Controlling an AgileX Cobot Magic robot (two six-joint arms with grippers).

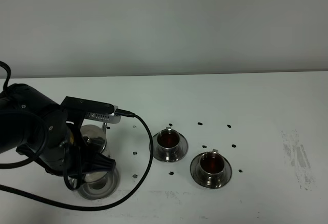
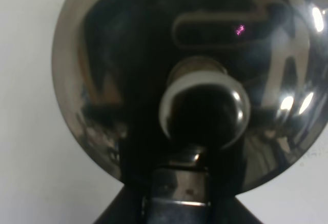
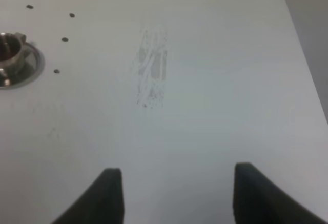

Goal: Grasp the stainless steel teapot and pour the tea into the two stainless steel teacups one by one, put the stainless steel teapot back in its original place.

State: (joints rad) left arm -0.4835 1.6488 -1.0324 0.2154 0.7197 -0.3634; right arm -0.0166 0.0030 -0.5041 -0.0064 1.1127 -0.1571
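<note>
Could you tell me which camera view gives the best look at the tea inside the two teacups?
The exterior high view: both teacups face up on their saucers, showing dark reddish tea. The right wrist view catches only one cup at the frame's edge. The left wrist view is filled by the teapot lid, with no cups.

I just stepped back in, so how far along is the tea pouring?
Both cups, the left one and the right one, already hold dark tea, so pouring looks done. In hand: the left claw is shut at the teapot, which sits over its saucer; whether it rests fully I cannot tell. Left: letting go and pulling away. The right claw is open over bare table.
</note>
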